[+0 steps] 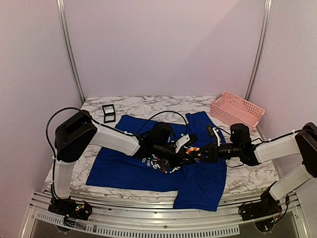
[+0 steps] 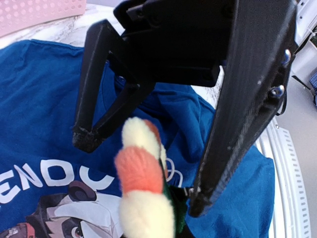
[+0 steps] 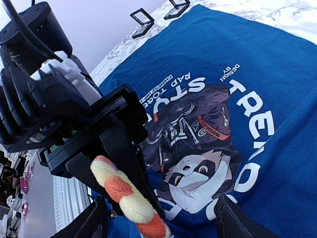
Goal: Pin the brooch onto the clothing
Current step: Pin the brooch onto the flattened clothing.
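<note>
One brooch (image 3: 119,187) – left end effector (image 1: 187,154) grips it, right end effector (image 3: 163,218) agape – over "TREN" shirt (image 3: 277,59).

Blue T-shirt (image 1: 124,168) lies spread on the marble worktop (image 1: 247,178). Both arms reach inward. Left tool (image 1: 187,155) and right tool (image 1: 202,152) meet at the brooch (image 1: 194,151) over the chest print. Pink basket (image 1: 237,110) stands far right, black box (image 1: 109,113) far left.
</note>
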Available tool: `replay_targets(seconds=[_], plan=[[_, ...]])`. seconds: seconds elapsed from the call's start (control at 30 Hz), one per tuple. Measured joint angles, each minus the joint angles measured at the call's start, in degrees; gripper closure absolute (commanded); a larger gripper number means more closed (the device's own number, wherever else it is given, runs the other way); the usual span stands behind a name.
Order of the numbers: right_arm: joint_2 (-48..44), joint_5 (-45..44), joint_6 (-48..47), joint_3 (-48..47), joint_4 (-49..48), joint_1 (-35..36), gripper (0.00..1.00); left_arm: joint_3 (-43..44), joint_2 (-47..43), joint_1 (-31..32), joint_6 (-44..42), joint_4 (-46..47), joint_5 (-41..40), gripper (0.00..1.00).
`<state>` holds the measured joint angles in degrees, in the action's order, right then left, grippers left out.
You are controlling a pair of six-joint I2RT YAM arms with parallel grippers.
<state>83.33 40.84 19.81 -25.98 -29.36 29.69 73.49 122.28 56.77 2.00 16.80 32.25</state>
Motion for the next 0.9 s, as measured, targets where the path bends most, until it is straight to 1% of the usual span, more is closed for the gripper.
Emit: replay_targets(seconds=[0.7,0.9], plan=[[-6.9,-3.9,-2.9,0.9,10.2,-1.3,0.27,0.0,0.0,0.0,0.6,0.0,0.0,1.0],[-7.8,-3.8,-3.4,0.9,10.8,-1.0,0.18,0.0,0.0,0.0,0.7,0.0,-0.7,1.0]])
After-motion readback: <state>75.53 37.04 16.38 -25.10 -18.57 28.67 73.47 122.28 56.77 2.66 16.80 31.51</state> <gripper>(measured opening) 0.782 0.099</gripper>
